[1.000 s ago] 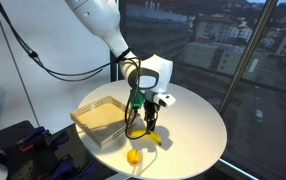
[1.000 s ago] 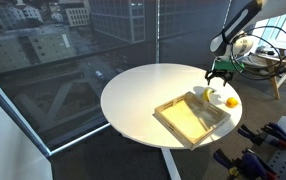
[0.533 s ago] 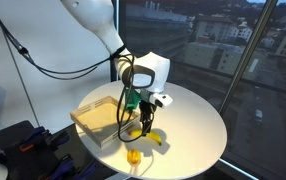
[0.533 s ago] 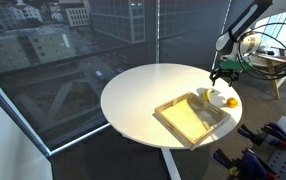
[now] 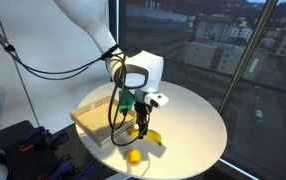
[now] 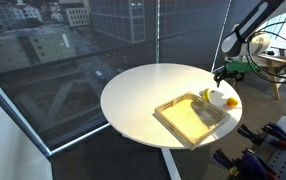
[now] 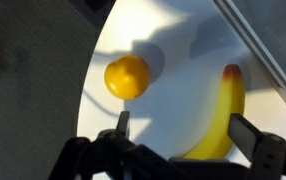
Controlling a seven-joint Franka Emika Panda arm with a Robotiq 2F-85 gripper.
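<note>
End effector (image 7: 183,130) is hovering open above the curved yellow banana (image 7: 223,112), lower right in wrist view; likely approach step, needing centred descent.

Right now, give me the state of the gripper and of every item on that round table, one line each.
gripper: open, holding nothing, above the banana.
banana: unpeeled, lying flat on the table, not gripped.
orange: whole, resting on the table near its edge, apart from the banana.
wooden tray: flat on the table, nothing in it.
table: bearing the tray and both fruits.
</note>
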